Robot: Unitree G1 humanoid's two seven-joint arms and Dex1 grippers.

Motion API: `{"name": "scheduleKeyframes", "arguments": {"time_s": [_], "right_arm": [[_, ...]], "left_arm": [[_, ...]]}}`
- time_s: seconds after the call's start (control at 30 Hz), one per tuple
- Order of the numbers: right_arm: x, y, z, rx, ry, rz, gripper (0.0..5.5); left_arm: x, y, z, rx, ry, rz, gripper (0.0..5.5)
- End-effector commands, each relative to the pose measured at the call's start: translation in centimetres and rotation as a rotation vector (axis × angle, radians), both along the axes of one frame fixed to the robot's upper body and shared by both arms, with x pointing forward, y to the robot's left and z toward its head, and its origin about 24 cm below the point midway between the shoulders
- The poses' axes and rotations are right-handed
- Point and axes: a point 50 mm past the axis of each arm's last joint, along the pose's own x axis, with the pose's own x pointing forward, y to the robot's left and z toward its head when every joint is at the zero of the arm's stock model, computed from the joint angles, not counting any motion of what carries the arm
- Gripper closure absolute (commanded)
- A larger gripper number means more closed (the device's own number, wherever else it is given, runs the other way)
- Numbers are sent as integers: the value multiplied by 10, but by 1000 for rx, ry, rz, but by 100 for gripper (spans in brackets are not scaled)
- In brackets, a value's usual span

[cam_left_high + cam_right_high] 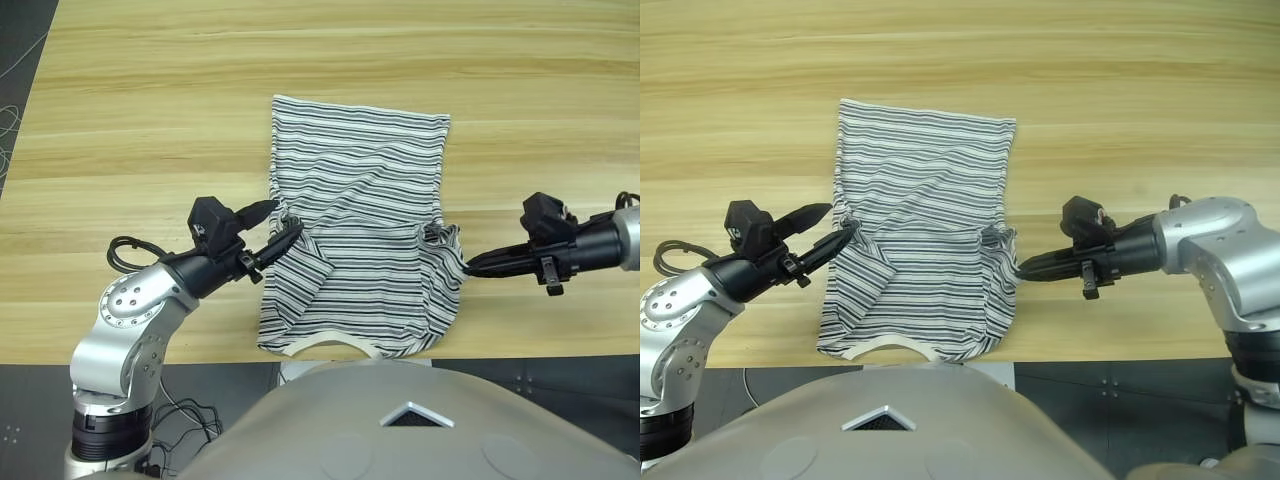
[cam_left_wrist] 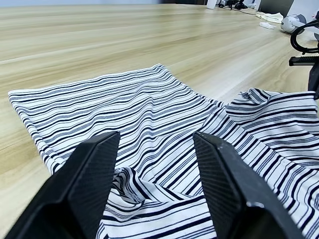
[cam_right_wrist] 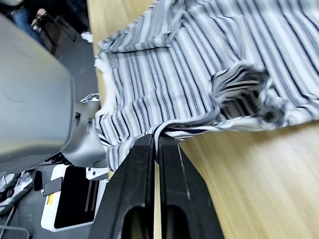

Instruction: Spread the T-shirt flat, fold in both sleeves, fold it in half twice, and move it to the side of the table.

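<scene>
Here, the striped T-shirt lay on the wooden tabletop with its long axis running near to far: the collar was at the near edge of the tabletop and the straight hem was at the far end. The left sleeve looked already turned in over the body and the right one was still being folded in, leaving rumpled bunches along the left and right sides. The left end effector sat at the shirt's left edge beside the left bunch, so the cloth lay to its right. In the left wrist view its two fingers were spread apart with striped cloth showing between them, and they gripped nothing. The right end effector met the shirt's right edge from the opposite side, so the cloth lay to its left. In the right wrist view its fingers were pressed together and seemed to be nipping a fold of the shirt's edge. Both arms stood about level with each other, closer to the collar than to the hem, and neither was clearly nearer the shirt. The first fold in half would probably run along the long axis, carrying the near end toward the far hem.
</scene>
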Motion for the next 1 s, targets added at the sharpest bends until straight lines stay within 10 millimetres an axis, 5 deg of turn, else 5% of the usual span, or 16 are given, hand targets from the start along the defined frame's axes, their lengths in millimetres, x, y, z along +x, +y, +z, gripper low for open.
{"name": "scheduleKeyframes", "arguments": {"time_s": [0.03,0.67,0.9,1.0], "right_arm": [[-2,11,1,1,-17,44,537],[11,81,-53,40,-30,70,537],[12,89,-67,33,-18,65,537],[13,92,-68,35,-6,69,497]], "left_arm": [[2,-1,0,23,2,-16,275],[3,2,1,26,4,-34,275],[2,5,0,30,11,-41,275],[2,5,0,30,11,-43,275]]}}
